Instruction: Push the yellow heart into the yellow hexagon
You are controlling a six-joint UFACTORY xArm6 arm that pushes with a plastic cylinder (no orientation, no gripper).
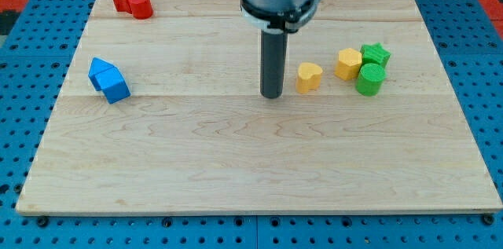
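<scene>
The yellow heart lies right of the board's middle. The yellow hexagon lies a short gap to its right and slightly higher. My tip rests on the board just left of the yellow heart, a small gap apart from it. The dark rod rises from the tip to the arm's head at the view's top.
A green star and a green cylinder touch the yellow hexagon's right side. Two blue blocks sit together at the left. Two red blocks sit at the top left. The wooden board lies on a blue perforated table.
</scene>
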